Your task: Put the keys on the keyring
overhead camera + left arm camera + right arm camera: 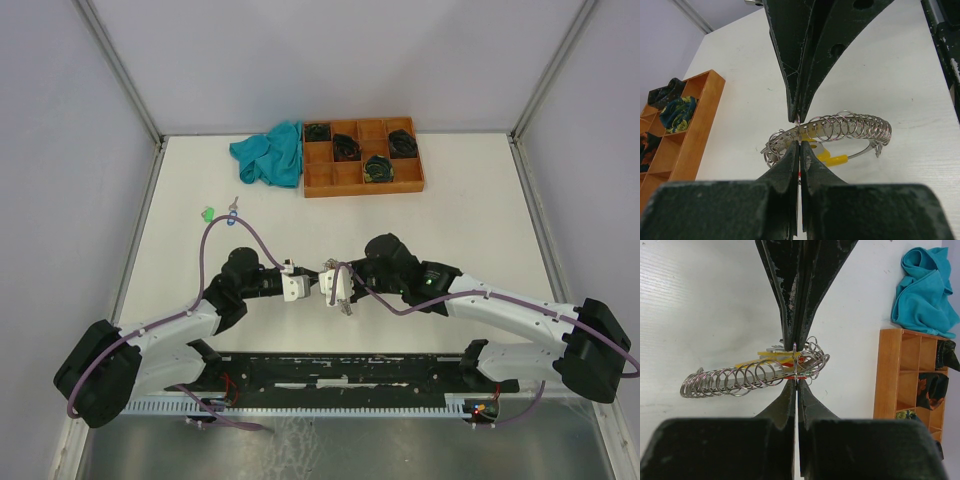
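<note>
Far left on the surface lie a green key [207,213] and, just beside it, a blue key [233,208]. Both are loose and well apart from the arms, so by my reading they are not yet threaded on. A teal cloth [270,152] sits behind them, near the back edge.

The left pincer [798,132] is fully closed, its tips pinching the keyring [850,126] at the left end of its arc. The loop carries a long row of small rings [860,125], and a yellow stretch shows underneath. This grip looks meant to anchor the loop so it cannot spin or slide while the other arm works on it.

The keyring hangs between the two arms at mid-surface, well above it.

The right pincer [795,364] is also fully closed. It nips the metal at the bunched end of the row, where yellow and red pieces crowd the tips. Whether it holds the loop itself or one small ring is unclear. Two opposed grips suggest prising a gap for a key.

The tray [362,157] stands at the back right, untouched.
</note>
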Motion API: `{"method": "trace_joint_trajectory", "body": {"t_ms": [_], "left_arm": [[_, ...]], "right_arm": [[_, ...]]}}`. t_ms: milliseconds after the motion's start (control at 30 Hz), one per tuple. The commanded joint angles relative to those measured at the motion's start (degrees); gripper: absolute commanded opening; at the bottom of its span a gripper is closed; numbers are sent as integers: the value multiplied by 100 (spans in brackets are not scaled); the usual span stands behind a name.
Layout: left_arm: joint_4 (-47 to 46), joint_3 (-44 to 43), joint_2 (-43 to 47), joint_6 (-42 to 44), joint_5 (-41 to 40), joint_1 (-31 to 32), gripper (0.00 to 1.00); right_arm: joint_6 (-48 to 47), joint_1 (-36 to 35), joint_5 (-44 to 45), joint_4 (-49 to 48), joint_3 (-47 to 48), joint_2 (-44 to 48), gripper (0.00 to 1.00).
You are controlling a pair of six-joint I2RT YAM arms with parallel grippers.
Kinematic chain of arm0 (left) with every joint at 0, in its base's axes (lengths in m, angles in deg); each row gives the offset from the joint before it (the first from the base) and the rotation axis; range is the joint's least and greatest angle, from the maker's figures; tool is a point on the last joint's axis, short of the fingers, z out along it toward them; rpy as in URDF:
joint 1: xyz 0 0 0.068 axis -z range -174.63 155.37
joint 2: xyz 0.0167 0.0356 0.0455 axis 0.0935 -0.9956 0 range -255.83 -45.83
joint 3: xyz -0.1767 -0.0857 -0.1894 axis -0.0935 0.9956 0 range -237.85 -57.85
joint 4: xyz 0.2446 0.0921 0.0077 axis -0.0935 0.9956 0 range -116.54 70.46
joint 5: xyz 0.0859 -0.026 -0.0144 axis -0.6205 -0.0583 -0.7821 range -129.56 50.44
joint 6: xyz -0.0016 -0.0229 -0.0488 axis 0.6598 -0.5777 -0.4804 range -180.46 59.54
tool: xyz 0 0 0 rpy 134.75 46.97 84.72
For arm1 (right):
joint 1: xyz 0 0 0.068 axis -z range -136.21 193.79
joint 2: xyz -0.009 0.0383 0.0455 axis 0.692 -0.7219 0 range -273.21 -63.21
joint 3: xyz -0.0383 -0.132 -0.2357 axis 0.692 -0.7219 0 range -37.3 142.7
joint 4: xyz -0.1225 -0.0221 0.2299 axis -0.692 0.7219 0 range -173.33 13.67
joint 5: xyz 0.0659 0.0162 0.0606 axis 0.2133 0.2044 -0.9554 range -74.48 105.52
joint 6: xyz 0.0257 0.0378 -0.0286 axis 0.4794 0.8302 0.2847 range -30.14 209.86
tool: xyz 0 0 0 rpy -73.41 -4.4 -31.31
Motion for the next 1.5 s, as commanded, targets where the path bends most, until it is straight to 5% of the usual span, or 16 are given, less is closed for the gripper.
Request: {"method": "trace_joint_trajectory", "body": {"t_ms": [0, 1467], "left_arm": [[-212, -192, 85, 38, 17, 35, 3], [-305, -198, -9, 46, 52, 61, 3]], "right_arm": [[94, -30, 4, -288, 121, 90, 1], [232, -36, -77, -267, 227, -12, 1]]}}
